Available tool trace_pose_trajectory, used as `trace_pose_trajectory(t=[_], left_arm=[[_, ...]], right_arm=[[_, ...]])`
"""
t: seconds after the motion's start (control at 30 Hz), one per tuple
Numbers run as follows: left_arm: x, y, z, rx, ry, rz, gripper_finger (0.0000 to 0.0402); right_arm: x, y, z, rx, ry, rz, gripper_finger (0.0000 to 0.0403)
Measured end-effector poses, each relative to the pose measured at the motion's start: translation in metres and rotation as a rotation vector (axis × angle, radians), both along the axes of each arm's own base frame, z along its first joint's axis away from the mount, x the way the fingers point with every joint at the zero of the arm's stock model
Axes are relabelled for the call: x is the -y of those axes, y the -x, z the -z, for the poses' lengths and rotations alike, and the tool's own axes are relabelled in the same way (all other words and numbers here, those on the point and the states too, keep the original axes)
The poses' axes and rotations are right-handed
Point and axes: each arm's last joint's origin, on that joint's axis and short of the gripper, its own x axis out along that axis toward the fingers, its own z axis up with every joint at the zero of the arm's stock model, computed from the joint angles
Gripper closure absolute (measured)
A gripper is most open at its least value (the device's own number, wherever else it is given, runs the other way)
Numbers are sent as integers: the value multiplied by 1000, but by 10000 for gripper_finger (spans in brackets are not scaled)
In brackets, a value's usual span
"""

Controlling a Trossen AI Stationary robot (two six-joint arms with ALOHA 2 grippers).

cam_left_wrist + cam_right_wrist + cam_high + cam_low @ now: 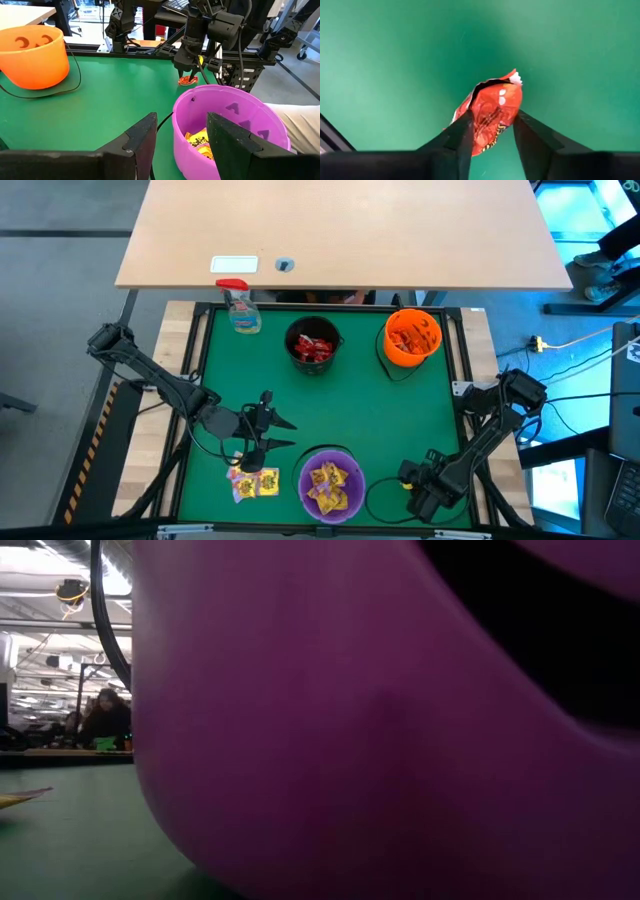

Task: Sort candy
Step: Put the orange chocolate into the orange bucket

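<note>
**Right gripper closing on an orange-red packet**

While the left gripper (272, 432) waits part-open above yellow packets (255, 483) near the table's front edge, the right gripper (492, 131), by the front right corner, brackets an orange-red candy (492, 116), fingers touching its sides, probably for the orange bowl (412, 338).

Two dark, matte-black jointed robot arms are showing in the high view, the left arm (150, 375) at the frame's left and the right arm (490, 430) at the lower right, both built of chunky blocky segments. Thin black cables are looping beside each arm. The left gripper (177, 145) is showing two broad, flat, wedge-shaped black fingers (142, 137) with slightly rounded edges. The right gripper (492, 132) is showing similar dark tapering fingers (457, 140) of smooth matte plastic.
</note>
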Motion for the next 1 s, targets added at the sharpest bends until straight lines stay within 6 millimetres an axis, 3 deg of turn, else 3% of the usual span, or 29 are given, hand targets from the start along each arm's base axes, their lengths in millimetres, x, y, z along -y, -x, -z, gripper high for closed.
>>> trace_pose_trajectory(t=[0.37, 0.7, 1.0], left_arm=[[0, 0, 0, 1, 2, -1, 241], [0, 0, 0, 1, 5, -2, 240], [0, -1, -2, 16, 14, -2, 241]], right_arm=[[-1, 0, -1, -8, -14, -25, 323], [2, 0, -6, 29, 8, -24, 334], [15, 5, -30, 153, 79, -8, 335]])
